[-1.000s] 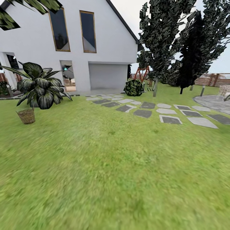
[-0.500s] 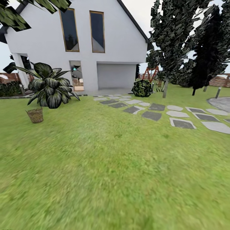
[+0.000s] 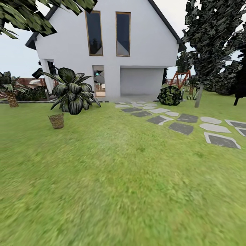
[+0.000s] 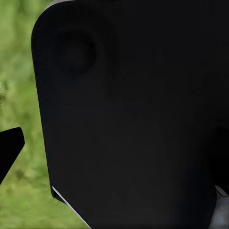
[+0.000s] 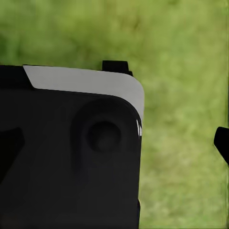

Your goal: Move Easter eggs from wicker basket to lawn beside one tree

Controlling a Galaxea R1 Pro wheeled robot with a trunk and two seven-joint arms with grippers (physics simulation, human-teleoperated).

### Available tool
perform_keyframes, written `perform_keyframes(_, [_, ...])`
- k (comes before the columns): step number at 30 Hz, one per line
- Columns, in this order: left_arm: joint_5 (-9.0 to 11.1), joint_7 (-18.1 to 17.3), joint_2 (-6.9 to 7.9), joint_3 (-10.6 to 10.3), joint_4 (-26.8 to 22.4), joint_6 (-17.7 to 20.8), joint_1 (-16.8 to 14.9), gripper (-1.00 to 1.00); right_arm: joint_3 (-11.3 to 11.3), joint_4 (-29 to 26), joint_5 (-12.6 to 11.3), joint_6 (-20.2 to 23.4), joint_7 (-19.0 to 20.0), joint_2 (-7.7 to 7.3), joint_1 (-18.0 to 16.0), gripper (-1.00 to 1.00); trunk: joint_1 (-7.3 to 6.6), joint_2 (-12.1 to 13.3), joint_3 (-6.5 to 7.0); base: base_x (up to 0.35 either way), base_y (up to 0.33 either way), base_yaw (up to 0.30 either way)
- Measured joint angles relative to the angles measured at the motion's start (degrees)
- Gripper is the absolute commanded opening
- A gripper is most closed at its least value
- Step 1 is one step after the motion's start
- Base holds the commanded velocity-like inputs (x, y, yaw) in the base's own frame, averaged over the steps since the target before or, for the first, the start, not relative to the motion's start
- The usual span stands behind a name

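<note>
Rightward drift of the wicker basket (image 3: 56, 121) across the head view is being produced by the camera turning. It is being approached over the lawn (image 3: 123, 184), beside a leafy plant (image 3: 72, 91). Finger state cannot be told.

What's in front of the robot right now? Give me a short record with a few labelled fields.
setting: garden with a white house behind
ground: lawn, wide green grass
basket: wicker basket standing on the grass, far off at left; contents too small to tell
beside basket: broad-leaved plant just behind it
path: grey stepping stones at right
trees: dark-leaved tree at right
fingers: cannot tell whether open or shut
</note>
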Motion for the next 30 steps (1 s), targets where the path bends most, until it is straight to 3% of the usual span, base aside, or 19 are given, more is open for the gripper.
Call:
perform_keyframes(6, [0.00,0.00,0.00,0.00,0.00,0.00,0.00,1.00,0.04,0.00,0.00,0.00,0.01,0.00,0.00,1.00,0.00,0.00,0.00,0.340,0.000,0.162])
perform_keyframes(30, [0.00,0.01,0.00,0.00,0.00,0.00,0.00,1.00,0.08,0.00,0.00,0.00,0.05,0.00,0.00,1.00,0.00,0.00,0.00,0.340,0.000,0.003])
